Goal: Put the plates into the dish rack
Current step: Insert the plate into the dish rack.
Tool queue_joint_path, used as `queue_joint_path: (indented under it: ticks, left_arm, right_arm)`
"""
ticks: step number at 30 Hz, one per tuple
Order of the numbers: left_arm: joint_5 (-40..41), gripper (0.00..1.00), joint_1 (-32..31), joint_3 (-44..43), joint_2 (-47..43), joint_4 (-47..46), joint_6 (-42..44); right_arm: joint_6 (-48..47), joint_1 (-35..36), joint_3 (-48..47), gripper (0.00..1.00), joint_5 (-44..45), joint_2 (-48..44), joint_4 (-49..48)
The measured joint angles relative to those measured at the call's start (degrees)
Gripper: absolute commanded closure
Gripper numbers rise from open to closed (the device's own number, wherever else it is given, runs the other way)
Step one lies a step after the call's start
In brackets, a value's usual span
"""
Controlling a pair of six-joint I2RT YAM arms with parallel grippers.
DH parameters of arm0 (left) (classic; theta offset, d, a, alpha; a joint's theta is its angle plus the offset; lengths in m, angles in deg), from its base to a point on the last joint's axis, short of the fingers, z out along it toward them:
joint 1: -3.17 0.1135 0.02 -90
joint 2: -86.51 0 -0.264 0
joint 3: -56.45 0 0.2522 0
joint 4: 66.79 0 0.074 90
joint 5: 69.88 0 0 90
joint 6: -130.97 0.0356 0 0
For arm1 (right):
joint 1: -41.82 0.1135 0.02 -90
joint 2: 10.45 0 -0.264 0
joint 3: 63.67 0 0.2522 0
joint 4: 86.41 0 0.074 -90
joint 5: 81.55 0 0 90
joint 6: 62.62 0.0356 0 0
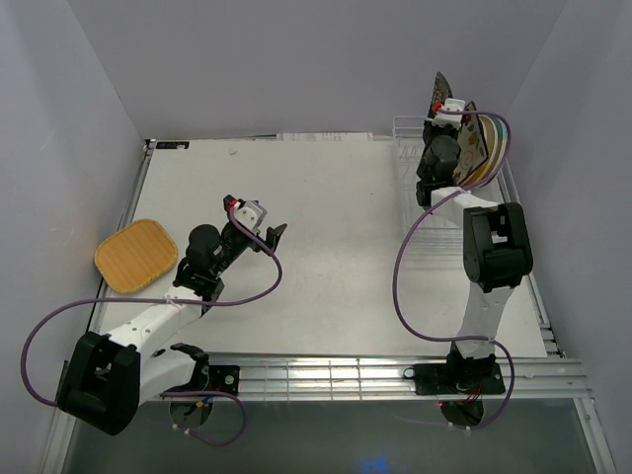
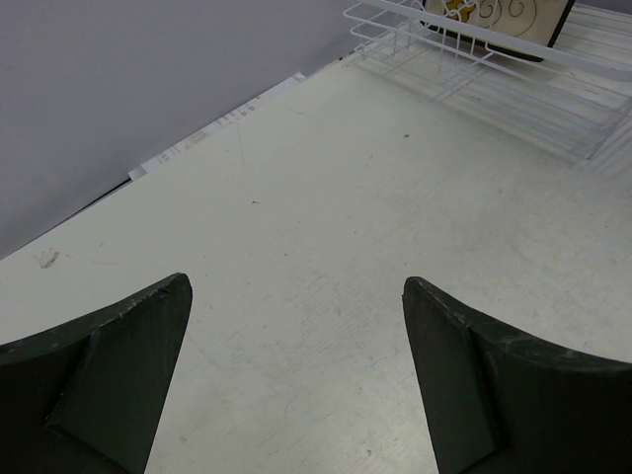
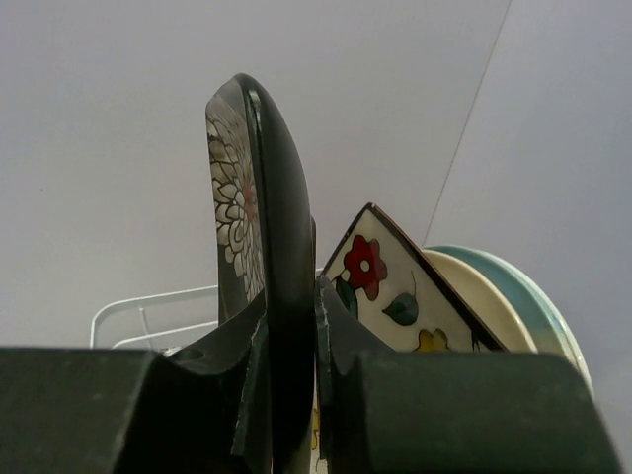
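Note:
My right gripper (image 3: 291,288) is shut on the lower edge of a black floral plate (image 3: 267,188), holding it upright on edge over the far end of the white wire dish rack (image 1: 399,126). Behind it in the rack stand a flowered cream plate (image 3: 390,286) and a teal-rimmed round plate (image 3: 533,301). In the top view the held plate (image 1: 439,92) rises above the right gripper (image 1: 441,114). An orange-yellow square plate (image 1: 136,255) lies flat at the table's left edge. My left gripper (image 1: 254,215) hovers open over the bare table, right of that plate, with nothing between its fingers (image 2: 118,365).
The rack runs along the right wall, and its near part (image 1: 434,247) holds only wires. Grey walls close the table on the left, back and right. A metal grid strip (image 1: 326,375) lies along the front between the arm bases. The right arm's cable (image 1: 400,286) loops beside the rack.

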Motion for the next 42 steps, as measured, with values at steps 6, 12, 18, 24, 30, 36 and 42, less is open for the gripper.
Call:
queue_joint_path:
  ticks: [6,12,18,24,30,36,42]
  left_arm:
    - [-0.02,0.02,0.00,0.00,0.07,0.02,0.00]
    - [-0.04,0.02,0.00,0.00,0.07,0.09,0.00]
    - [-0.15,0.02,-0.02,0.00,0.04,0.24,0.00]
    - [-0.20,0.02,0.00,0.00,0.04,0.42,0.00]
    - [-0.20,0.02,0.00,0.00,0.04,0.46,0.00]
    - [-0.22,0.02,0.00,0.00,0.04,0.68,0.02]
    - [-0.22,0.02,0.00,0.00,0.04,0.85,0.02]
  right_arm:
    - [2.51,-1.07,1.81,0.92,-2.27,3.72,-2.91]
    - [3.50,-0.66,2.36,0.92,-4.55,5.57,-2.89]
    - [3.23,-0.66,3.80,0.92,-4.85,5.57,-3.32]
    - [2.91,-0.66,5.35,0.92,-4.96,5.03,-4.24]
    - [2.60,-0.63,8.09,0.92,-5.07,2.01,-3.63]
    - [2.60,-0.66,8.92,0.92,-5.03,-1.95,-3.45]
    - [1.99,-0.66,8.92,0.92,-4.72,-4.20,-4.90]
